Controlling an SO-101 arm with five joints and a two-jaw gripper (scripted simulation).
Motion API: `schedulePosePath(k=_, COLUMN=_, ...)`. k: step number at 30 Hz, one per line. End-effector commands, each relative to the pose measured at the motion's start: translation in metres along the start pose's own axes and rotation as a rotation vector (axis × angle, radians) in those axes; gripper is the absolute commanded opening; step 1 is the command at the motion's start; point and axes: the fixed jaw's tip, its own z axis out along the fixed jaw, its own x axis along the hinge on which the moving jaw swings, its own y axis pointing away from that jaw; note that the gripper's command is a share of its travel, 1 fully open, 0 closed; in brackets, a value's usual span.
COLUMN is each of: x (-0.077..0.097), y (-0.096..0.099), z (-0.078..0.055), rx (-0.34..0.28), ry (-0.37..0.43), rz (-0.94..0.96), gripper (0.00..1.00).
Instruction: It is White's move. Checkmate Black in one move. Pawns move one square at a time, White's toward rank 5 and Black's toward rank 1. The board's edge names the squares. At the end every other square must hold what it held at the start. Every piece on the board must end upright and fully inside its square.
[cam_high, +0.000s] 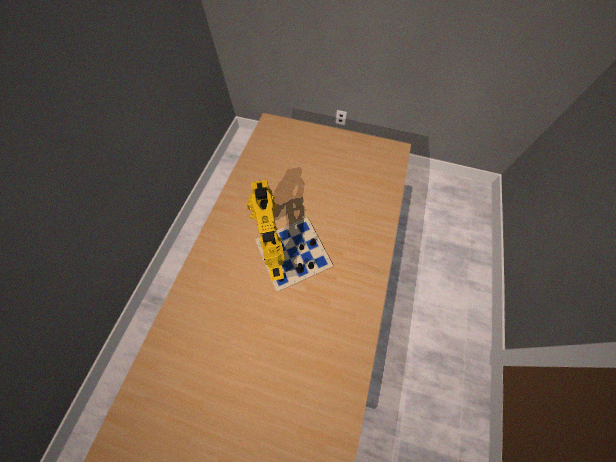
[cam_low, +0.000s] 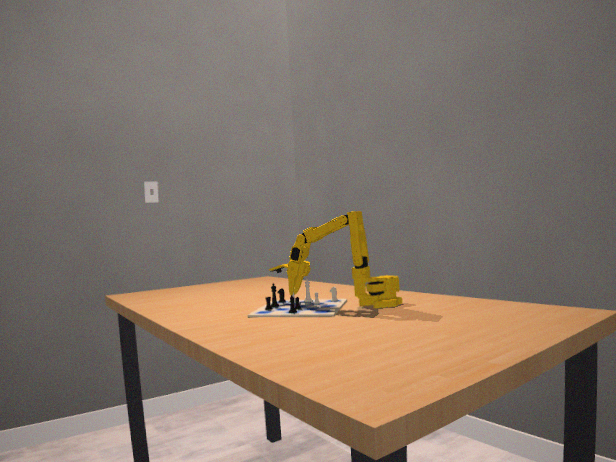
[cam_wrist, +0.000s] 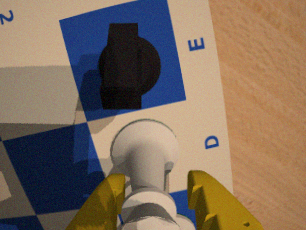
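Note:
My gripper is slightly open, low over the board. Its fingers straddle a white piece standing on D1, with narrow gaps beside the stem in the wrist view. Its type cannot be told. A black knight stands on E1. The black king and a small black piece stand on the E file. A tall white piece, a white pawn and a white knight stand nearer the base.
Another black piece stands at the board's near side in the exterior view, with one close behind it. The yellow arm reaches over one side of the board and hides squares in the top view. The board lies on a wooden table.

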Motion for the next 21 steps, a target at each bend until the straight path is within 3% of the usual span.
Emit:
schedulePosePath(k=1, x=0.0028, y=-0.0013, z=0.0009, rx=0.001, ry=0.006, rz=0.0, gripper=0.12)
schedulePosePath(k=21, x=0.0028, y=-0.0013, z=0.0009, rx=0.001, ry=0.006, rz=0.0, gripper=0.03)
